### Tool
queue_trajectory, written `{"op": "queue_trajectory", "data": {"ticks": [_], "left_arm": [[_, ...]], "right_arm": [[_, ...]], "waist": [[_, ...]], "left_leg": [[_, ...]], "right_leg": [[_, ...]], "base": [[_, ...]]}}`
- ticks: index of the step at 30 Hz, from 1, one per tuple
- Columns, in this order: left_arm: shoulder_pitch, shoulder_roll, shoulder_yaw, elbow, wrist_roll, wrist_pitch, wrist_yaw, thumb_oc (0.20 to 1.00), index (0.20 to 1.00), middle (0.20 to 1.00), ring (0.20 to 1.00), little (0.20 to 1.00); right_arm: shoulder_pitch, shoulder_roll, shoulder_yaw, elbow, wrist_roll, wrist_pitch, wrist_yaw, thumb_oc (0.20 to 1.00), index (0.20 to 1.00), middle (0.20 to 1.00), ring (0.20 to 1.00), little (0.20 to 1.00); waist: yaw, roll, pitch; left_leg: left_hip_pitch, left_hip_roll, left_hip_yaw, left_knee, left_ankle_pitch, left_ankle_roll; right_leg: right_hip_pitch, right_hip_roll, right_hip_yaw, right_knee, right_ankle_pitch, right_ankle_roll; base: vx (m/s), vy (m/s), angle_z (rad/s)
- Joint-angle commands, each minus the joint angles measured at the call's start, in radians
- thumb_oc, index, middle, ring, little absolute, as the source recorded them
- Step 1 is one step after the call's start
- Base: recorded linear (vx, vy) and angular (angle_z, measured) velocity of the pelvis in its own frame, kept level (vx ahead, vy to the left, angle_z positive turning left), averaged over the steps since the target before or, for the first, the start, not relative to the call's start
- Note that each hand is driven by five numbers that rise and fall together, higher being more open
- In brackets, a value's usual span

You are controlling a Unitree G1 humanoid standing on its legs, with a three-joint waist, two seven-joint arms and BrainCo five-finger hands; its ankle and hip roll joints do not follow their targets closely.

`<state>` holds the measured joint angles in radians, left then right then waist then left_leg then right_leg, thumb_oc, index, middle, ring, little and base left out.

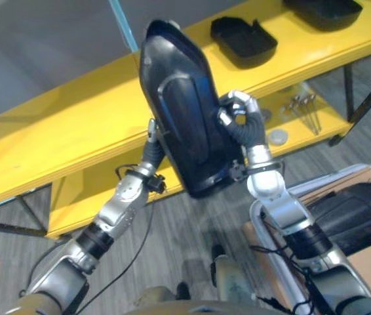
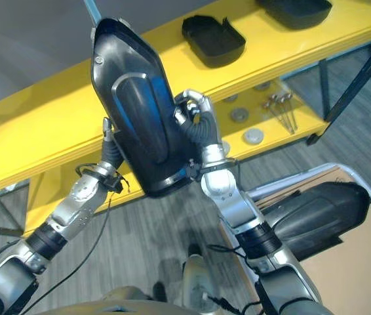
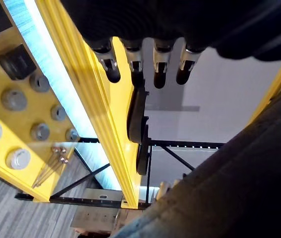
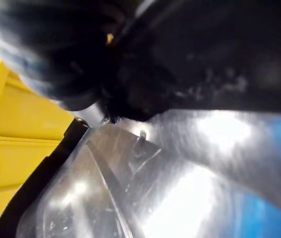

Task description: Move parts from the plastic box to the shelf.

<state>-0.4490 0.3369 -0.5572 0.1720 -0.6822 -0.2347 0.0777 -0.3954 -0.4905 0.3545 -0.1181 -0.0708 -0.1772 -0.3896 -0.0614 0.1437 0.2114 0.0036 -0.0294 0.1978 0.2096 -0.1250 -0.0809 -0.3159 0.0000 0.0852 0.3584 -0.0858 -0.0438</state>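
A large glossy black moulded part [image 1: 182, 111] is held upright between my two hands in front of the yellow shelf [image 1: 61, 125], its upper end well above the top board's front edge. My right hand [image 1: 239, 110] has its fingers curled over the part's right edge. My left hand [image 1: 151, 134] is against the part's left side and mostly hidden behind it. In the left wrist view its fingers [image 3: 133, 62] are straight, with the part's dark surface [image 3: 240, 188] beside them. A second black part [image 1: 352, 213] lies in the plastic box [image 1: 259, 226] at lower right.
Two black tray-like parts [image 1: 243, 39] [image 1: 323, 12] lie on the shelf's top board to the right. The lower board [image 1: 74, 197] holds round metal discs [image 1: 277, 136] and a bundle of bolts [image 1: 303, 108]. Grey floor lies below.
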Motion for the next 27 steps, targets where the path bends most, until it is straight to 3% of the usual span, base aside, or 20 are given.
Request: {"op": "queue_trajectory", "data": {"ticks": [1, 6, 10, 12, 18, 20, 24, 27], "left_arm": [[-0.039, -0.053, 0.016, -0.015, -0.001, -0.041, 0.013, 1.000, 1.000, 1.000, 1.000, 1.000], [0.036, -0.015, 0.086, -0.069, 0.074, -0.055, 0.056, 1.000, 1.000, 1.000, 1.000, 1.000], [0.121, 0.034, 0.154, -0.124, 0.149, -0.059, 0.059, 1.000, 1.000, 1.000, 1.000, 1.000], [0.122, 0.035, 0.154, -0.125, 0.149, -0.059, 0.059, 1.000, 1.000, 1.000, 1.000, 1.000], [0.145, 0.077, 0.175, -0.162, 0.161, -0.052, 0.036, 1.000, 1.000, 1.000, 1.000, 1.000], [0.114, 0.088, 0.163, -0.154, 0.161, -0.046, 0.028, 1.000, 1.000, 1.000, 1.000, 1.000], [0.069, 0.080, 0.133, -0.110, 0.159, -0.029, 0.026, 1.000, 1.000, 1.000, 1.000, 1.000], [0.057, 0.072, 0.127, -0.090, 0.156, -0.024, 0.031, 1.000, 1.000, 1.000, 1.000, 1.000]], "right_arm": [[-0.044, 0.009, 0.105, -0.109, -0.087, -0.127, 0.042, 0.200, 0.200, 0.200, 0.200, 0.200], [-0.032, -0.046, 0.002, -0.082, -0.291, -0.076, -0.068, 0.200, 0.200, 0.200, 0.200, 0.200], [-0.005, -0.094, -0.078, -0.066, -0.416, -0.034, -0.107, 0.200, 0.200, 0.200, 0.200, 0.200], [-0.004, -0.093, -0.078, -0.066, -0.417, -0.034, -0.107, 0.200, 0.200, 0.200, 0.200, 0.200], [-0.003, -0.115, -0.104, -0.046, -0.482, -0.007, -0.115, 0.200, 0.200, 0.200, 0.200, 0.200], [-0.036, -0.107, -0.077, -0.036, -0.505, 0.001, -0.101, 0.200, 0.200, 0.200, 0.200, 0.200], [-0.096, -0.079, -0.015, -0.031, -0.527, -0.001, -0.075, 0.200, 0.200, 0.200, 0.200, 0.200], [-0.108, -0.065, 0.002, -0.031, -0.531, 0.000, -0.071, 0.200, 0.200, 0.200, 0.200, 0.200]], "waist": [[0.019, -0.012, -0.042], [0.059, -0.037, -0.040], [0.105, -0.052, -0.059], [0.107, -0.053, -0.059], [0.143, -0.086, -0.075], [0.164, -0.121, -0.079], [0.184, -0.156, -0.077], [0.189, -0.164, -0.078]], "left_leg": [[-0.068, 0.079, -0.029, -0.070, 0.039, -0.031], [-0.120, 0.118, -0.080, -0.128, 0.102, -0.048], [-0.099, 0.139, -0.039, -0.189, 0.111, -0.052], [-0.097, 0.138, -0.037, -0.190, 0.111, -0.052], [-0.089, 0.119, 0.006, -0.161, 0.076, -0.033], [-0.097, 0.109, 0.034, -0.125, 0.037, -0.013], [-0.107, 0.102, 0.057, -0.093, 0.004, 0.008], [-0.110, 0.103, 0.064, -0.087, -0.003, 0.011]], "right_leg": [[0.302, -0.030, 0.031, -0.216, -0.111, 0.167], [0.331, -0.019, 0.063, -0.243, -0.124, 0.185], [0.369, -0.028, 0.070, -0.282, -0.131, 0.210], [0.371, -0.029, 0.071, -0.284, -0.131, 0.211], [0.382, -0.087, 0.076, -0.321, -0.111, 0.246], [0.364, -0.125, 0.088, -0.336, -0.082, 0.275], [0.335, -0.151, 0.107, -0.346, -0.047, 0.301], [0.323, -0.155, 0.110, -0.352, -0.032, 0.306]], "base": [[0.00, 0.000, 0.00], [0.08, 0.048, -0.38], [0.13, 0.135, -0.55], [0.06, 0.092, -0.31], [0.06, 0.142, -0.10], [0.04, 0.170, 0.05], [0.04, 0.125, -0.01], [0.03, 0.059, 0.03]]}}
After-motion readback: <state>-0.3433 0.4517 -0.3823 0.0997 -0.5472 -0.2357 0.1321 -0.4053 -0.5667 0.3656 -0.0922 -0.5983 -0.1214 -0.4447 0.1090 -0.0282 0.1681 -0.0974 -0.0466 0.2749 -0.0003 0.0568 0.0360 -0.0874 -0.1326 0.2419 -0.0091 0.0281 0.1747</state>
